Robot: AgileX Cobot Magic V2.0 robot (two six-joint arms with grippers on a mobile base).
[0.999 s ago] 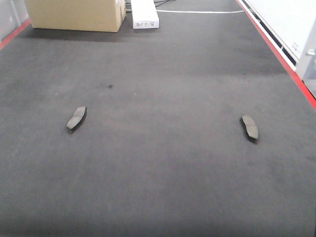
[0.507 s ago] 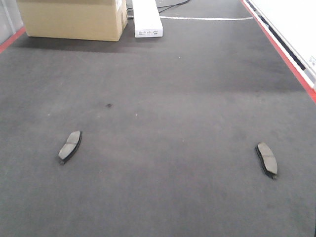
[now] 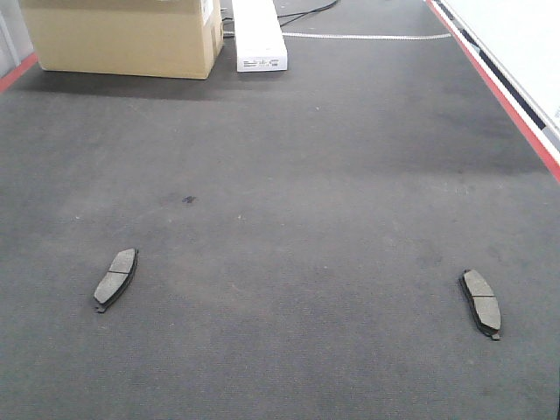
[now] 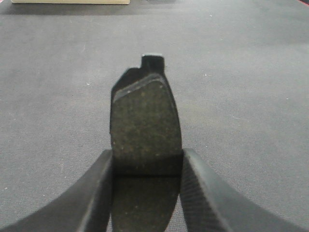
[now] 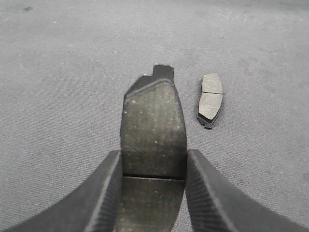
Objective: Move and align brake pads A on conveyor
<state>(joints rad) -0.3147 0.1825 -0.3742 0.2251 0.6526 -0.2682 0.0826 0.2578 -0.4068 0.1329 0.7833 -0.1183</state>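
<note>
Two brake pads A lie flat on the dark grey conveyor in the front view, one at the left and one at the right, each angled lengthwise. Neither gripper shows in that view. In the left wrist view my left gripper is shut on another dark pad, held above the belt and pointing away. In the right wrist view my right gripper is shut on a pad in the same way. A loose pad lies on the belt just beyond it, to the right.
A cardboard box and a white carton stand at the far end of the belt. A red frame rail runs along the right edge, and a short piece of rail shows at the far left.
In the front view both lying pads, the box and the carton have shifted lower in the frame, nearer to me. The pads have also spread further apart in the picture.
</note>
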